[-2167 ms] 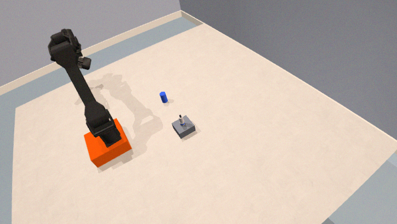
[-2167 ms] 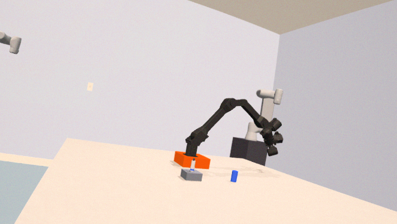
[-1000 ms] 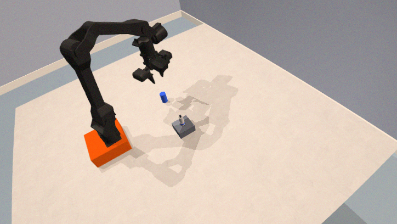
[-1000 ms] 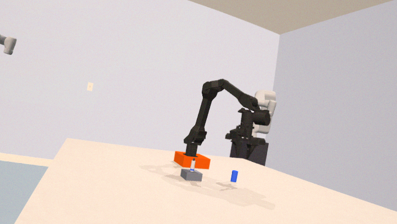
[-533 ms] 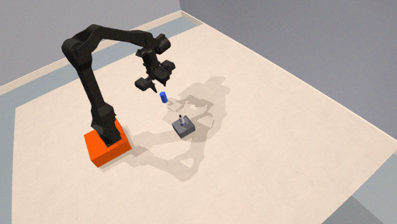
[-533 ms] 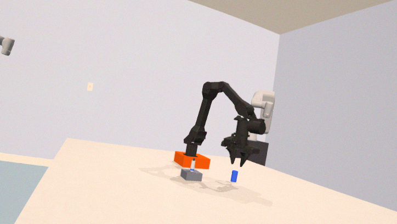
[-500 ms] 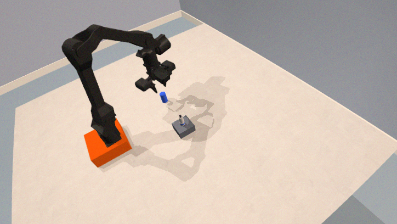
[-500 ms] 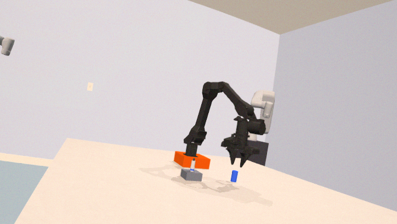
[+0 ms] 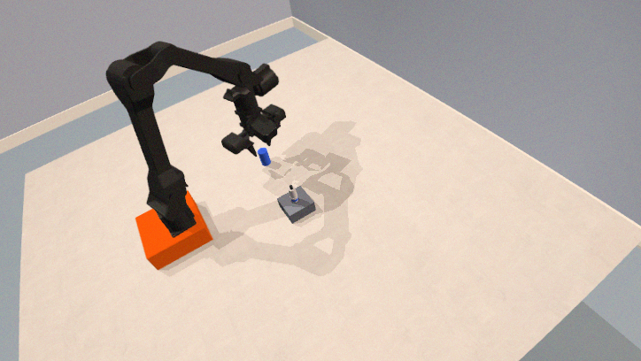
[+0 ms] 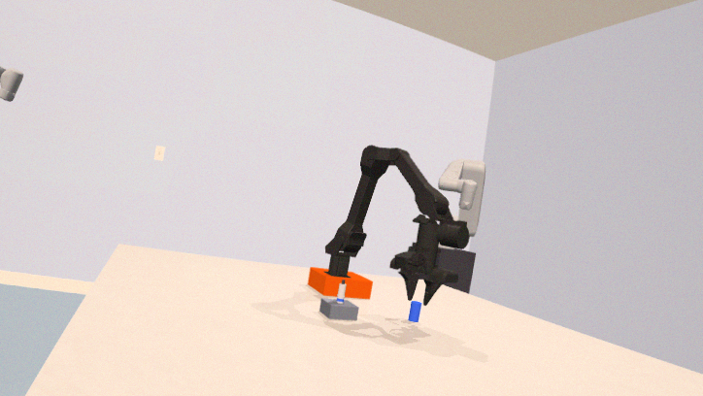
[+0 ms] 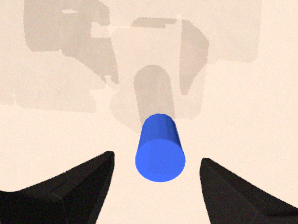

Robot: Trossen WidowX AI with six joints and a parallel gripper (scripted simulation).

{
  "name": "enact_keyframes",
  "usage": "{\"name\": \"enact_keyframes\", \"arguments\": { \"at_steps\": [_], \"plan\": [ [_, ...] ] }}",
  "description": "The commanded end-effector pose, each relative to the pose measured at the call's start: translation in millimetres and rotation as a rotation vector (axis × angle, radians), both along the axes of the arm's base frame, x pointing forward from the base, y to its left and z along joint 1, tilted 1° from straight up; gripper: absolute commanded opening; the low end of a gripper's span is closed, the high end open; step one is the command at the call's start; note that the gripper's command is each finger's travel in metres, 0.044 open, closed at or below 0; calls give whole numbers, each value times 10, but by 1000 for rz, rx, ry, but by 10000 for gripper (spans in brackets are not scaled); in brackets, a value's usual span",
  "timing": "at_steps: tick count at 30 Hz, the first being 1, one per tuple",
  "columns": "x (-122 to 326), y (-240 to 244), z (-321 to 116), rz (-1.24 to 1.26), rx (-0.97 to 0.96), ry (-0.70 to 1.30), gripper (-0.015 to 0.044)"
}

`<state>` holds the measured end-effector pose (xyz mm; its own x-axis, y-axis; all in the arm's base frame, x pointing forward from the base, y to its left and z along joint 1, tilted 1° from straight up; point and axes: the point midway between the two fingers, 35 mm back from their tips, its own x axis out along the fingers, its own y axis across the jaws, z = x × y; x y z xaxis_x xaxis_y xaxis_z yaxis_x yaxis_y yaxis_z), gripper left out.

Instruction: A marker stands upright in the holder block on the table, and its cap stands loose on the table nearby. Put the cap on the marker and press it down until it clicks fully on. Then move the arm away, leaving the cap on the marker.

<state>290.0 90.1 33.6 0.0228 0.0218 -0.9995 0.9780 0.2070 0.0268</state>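
On the pale surface (image 9: 403,224), a blue cap (image 9: 264,156) stands upright, with the black gripper (image 10: 418,300) hovering just above it, jaws open and empty, while the marker (image 9: 292,192) stands in its grey holder block (image 9: 296,207) nearby at five o'clock.

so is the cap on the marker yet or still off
Off. The blue cap stands upright on the table, apart from the marker in its holder block.
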Motion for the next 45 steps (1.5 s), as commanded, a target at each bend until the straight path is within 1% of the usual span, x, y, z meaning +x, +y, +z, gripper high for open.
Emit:
{"name": "enact_keyframes", "arguments": {
  "at_steps": [1,21,25,34,37,45],
  "plan": [
    [0,-8,-60,-3,-4,0,241],
    [-6,-10,-352,-3,-4,0,241],
    [-3,-13,-352,-3,-4,0,136],
    [-6,-14,-352,-3,-4,0,76],
    [0,-9,-324,5,0,-9,0],
    [11,-3,-173,11,3,-16,0]
  ]
}}
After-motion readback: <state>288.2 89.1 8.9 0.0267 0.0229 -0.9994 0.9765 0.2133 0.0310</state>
